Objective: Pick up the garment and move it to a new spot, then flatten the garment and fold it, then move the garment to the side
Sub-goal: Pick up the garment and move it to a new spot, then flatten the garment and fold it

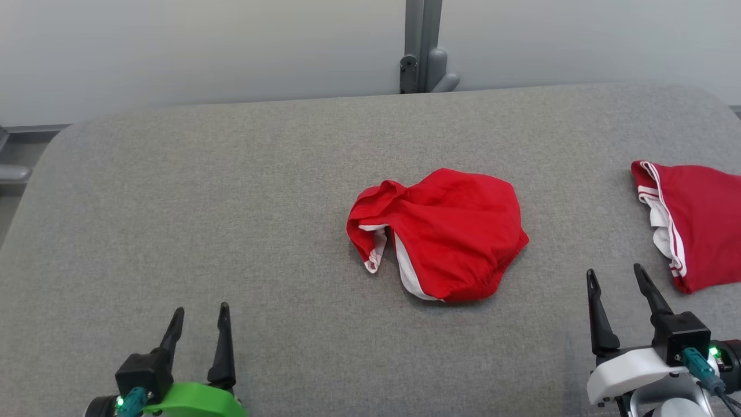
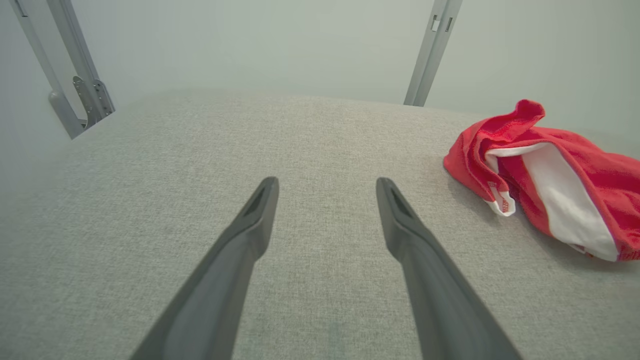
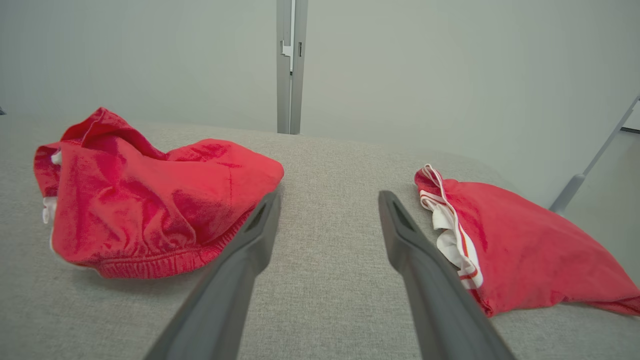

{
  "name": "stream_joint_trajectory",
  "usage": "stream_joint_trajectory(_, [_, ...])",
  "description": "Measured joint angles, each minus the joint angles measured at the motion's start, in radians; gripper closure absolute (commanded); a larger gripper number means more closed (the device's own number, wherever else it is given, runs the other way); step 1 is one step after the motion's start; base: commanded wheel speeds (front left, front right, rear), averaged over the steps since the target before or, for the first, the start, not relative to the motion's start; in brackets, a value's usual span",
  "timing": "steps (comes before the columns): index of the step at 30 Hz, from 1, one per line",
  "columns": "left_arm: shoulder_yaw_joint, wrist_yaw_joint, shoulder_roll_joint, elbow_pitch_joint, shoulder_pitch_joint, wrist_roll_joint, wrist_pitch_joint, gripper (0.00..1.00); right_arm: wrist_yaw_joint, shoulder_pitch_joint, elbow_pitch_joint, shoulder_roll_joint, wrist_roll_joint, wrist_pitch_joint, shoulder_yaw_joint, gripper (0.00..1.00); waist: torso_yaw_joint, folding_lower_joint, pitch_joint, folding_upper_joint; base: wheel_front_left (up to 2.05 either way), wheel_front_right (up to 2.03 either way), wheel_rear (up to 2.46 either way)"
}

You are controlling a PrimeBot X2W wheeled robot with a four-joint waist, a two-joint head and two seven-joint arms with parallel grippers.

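Head view shows the garment (image 1: 437, 234) crumpled on the surface (image 1: 202, 202), ahead between left hand (image 1: 201, 310) and right hand (image 1: 614, 270) — both empty, spread wide — nearer the right.

Left pincer (image 1: 201, 307): two long dark fingers (image 1: 223, 347), tapering to narrow tips, set in black left block (image 1: 145, 373). Bright green shell (image 1: 197, 405) just under left block. Teal plug (image 1: 133, 401) with small green light (image 1: 120, 401) beside it.

Right pincer (image 1: 614, 269): same dark fingers, black right block (image 1: 683, 341), white shell (image 1: 631, 370) under it. Teal connector (image 1: 697, 365) and thin dark cable (image 1: 726, 397) leave right block.

Wrist views: shallow slot on inner face near each fingertip.
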Motion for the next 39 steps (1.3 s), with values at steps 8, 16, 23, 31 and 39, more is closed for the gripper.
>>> stream_joint_trajectory(8, [0.135, -0.023, -0.030, -0.068, 0.113, 0.067, 0.000, 0.00, 0.000, 0.014, 0.021, 0.001, 0.002, 0.000, 0.038, 0.00, 0.037, 0.0000, -0.042, 0.0000, 0.00, 0.00, 0.00])
stream_joint_trajectory(16, [0.217, -0.065, -0.064, -0.094, 0.157, 0.116, 0.000, 0.00, 0.000, 0.018, 0.029, 0.001, 0.009, 0.000, 0.043, 0.00, 0.035, 0.0000, -0.055, 0.0000, 0.00, 0.00, 0.00])
stream_joint_trajectory(23, [0.247, -0.091, -0.084, -0.100, 0.163, 0.139, 0.000, 0.00, 0.000, 0.019, 0.034, 0.001, 0.009, 0.000, 0.045, 0.00, 0.026, 0.0000, -0.057, 0.0000, 0.00, 0.00, 0.00])
stream_joint_trajectory(31, [0.261, -0.123, -0.099, -0.099, 0.158, 0.161, 0.000, 0.00, 0.000, 0.019, 0.037, 0.001, 0.009, 0.000, 0.051, 0.00, 0.017, 0.0000, -0.056, 0.0000, 0.00, 0.00, 0.00])
stream_joint_trajectory(39, [0.271, -0.140, -0.104, -0.089, 0.147, 0.173, 0.000, 0.00, 0.000, 0.019, 0.038, 0.001, 0.012, 0.000, 0.052, 0.00, 0.014, 0.0000, -0.051, 0.0000, 0.00, 0.00, 0.00])
